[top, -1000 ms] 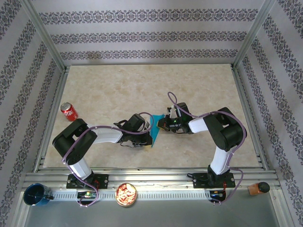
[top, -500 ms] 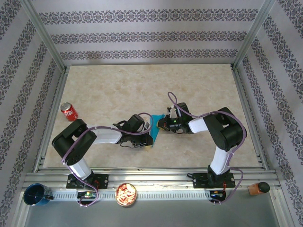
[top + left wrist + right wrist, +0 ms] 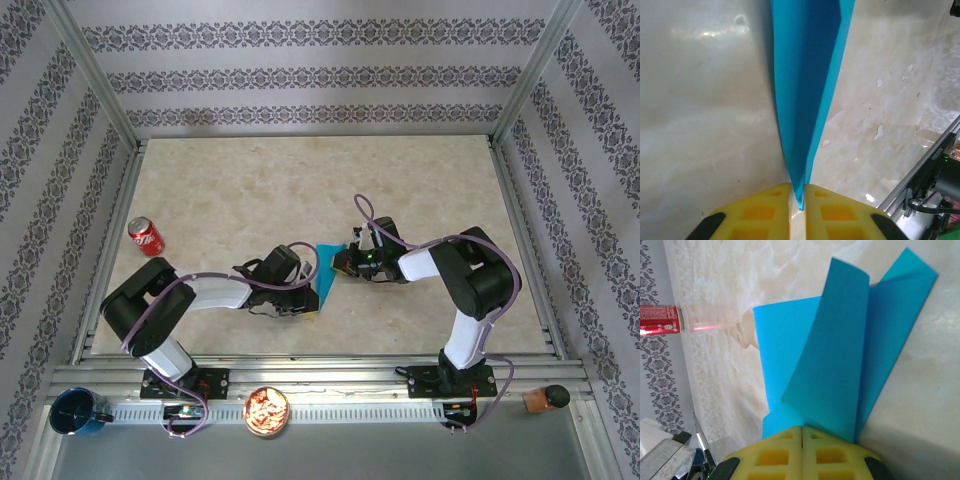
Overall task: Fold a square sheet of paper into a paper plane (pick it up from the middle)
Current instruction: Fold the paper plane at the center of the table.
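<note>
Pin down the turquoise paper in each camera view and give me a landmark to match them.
Top external: paper just below picture centre.
Left wrist: paper as a tall narrow wedge from top centre down into the left pincer.
Right wrist: paper as a broad folded sheet mid-frame, lower edge at the right pincer.
Shared landmark: red soda can, far left in top external, left edge in right wrist.

You have a red soda can (image 3: pixel 146 237) standing upright near the left edge of the marble-look table (image 3: pixel 250 180). On the front ledge you see a dark blue cup (image 3: pixel 77 412), a bowl of snacks (image 3: pixel 267 411) and, far right, a small brown object with a black top (image 3: pixel 545 398).
</note>
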{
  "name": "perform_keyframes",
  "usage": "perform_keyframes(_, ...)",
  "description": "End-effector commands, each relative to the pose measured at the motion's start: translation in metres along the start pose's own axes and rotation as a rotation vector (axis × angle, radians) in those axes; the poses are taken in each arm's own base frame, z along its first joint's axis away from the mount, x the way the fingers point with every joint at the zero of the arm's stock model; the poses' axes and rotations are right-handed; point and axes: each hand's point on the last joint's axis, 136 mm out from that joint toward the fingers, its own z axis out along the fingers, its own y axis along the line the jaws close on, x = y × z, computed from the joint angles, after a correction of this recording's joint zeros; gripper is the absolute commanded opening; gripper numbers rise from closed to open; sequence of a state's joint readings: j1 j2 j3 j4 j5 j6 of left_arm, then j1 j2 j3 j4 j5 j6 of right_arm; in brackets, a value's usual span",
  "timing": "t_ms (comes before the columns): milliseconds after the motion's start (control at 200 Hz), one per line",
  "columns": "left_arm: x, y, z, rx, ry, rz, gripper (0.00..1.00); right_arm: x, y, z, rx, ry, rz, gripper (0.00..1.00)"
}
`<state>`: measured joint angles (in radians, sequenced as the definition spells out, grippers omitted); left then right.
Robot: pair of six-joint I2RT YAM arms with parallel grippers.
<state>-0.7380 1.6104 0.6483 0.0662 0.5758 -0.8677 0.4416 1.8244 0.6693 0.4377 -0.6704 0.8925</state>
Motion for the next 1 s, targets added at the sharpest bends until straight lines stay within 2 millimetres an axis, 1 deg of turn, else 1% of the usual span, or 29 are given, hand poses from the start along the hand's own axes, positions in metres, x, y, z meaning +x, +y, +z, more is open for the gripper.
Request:
perform_keyframes(0,0.01,-0.008,-0.006,0.026,0.016,0.011,0.18,0.012,-0.029,0.011,0.103,0.001,0.032,0.06)
perform_keyframes(55,0.009,-0.011,-0.008,0.035,0.006,0.016,0.23,0.012,-0.029,0.011,0.102,0.001,0.032,0.06)
perform_keyframes(225,-0.002,-0.027,-0.022,0.064,-0.06,0.047,0.23,0.012,-0.028,0.011,0.101,0.002,0.03,0.05)
perform_keyframes(320,-0.012,-0.039,-0.027,0.084,-0.095,0.062,0.17,0.013,-0.028,0.01,0.103,0.002,0.031,0.06)
perform_keyframes(370,-0.021,-0.052,-0.03,0.12,-0.119,0.064,0.13,0.013,-0.028,0.01,0.104,0.002,0.031,0.05)
perform_keyframes(435,-0.034,-0.066,-0.029,0.156,-0.13,0.061,0.09,0.013,-0.028,0.011,0.104,0.003,0.032,0.05)
perform_keyframes(480,-0.04,-0.071,-0.026,0.158,-0.121,0.063,0.07,0.013,-0.028,0.011,0.103,0.004,0.031,0.05)
perform_keyframes(525,-0.045,-0.071,-0.021,0.144,-0.109,0.062,0.05,0.013,-0.028,0.011,0.103,0.005,0.031,0.05)
perform_keyframes(655,-0.058,-0.058,-0.007,0.102,-0.107,0.026,0.02,0.013,-0.027,0.011,0.1,0.005,0.031,0.05)
perform_keyframes(744,-0.068,-0.054,-0.004,0.095,-0.132,0.02,0.02,0.013,-0.026,0.011,0.1,0.004,0.029,0.05)
perform_keyframes(839,-0.078,-0.055,-0.002,0.096,-0.153,0.033,0.02,0.013,-0.027,0.01,0.1,0.005,0.031,0.06)
perform_keyframes(994,-0.086,-0.053,0.005,0.102,-0.145,0.033,0.02,0.014,-0.028,0.011,0.101,0.008,0.032,0.05)
